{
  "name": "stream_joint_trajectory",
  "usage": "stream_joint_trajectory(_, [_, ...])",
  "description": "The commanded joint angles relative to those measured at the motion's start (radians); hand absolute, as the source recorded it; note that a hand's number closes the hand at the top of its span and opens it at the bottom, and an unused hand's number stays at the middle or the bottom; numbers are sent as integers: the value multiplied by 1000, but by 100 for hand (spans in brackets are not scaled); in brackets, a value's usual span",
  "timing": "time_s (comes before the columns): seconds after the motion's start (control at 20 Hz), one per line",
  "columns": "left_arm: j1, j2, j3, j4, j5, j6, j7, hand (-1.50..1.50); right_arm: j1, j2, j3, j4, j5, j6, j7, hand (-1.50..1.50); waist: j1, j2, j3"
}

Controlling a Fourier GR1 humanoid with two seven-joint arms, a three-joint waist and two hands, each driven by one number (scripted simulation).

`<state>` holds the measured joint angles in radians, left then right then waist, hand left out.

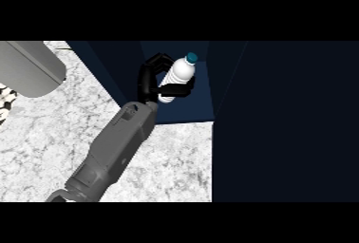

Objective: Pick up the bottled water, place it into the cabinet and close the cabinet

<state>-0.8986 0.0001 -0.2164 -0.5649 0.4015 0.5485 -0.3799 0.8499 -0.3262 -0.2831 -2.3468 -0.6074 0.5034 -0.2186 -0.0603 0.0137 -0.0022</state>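
Placing step: the left hand (151, 78), fingers clamped on the water bottle (179, 76), reaches into the cabinet (189, 107); next comes releasing it.

A white-and-grey speckled marble counter top (63, 137) fills the left and lower part of the head view. A grey rounded metal object (32, 66) sits at its upper left corner. A dark navy cabinet (196, 109) stands on it at the right.

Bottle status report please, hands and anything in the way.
One robot hand curled round the bottle, the left one. Bottle upright at the open cabinet. Other hand out of view. Cabinet door open at right, nothing blocking.
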Motion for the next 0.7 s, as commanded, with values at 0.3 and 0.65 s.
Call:
stream_joint_trajectory(0.3, [-168, 0, 25, 244, -22, 59, -59, -150, 39, 33, 27, -110, -75, 0, 15, -150, -26, 6, 0])
stream_joint_trajectory(0.65, [-247, 10, 60, 358, -44, 28, -53, -150, 49, 10, 9, -132, -83, 3, 20, -150, -19, 8, 0])
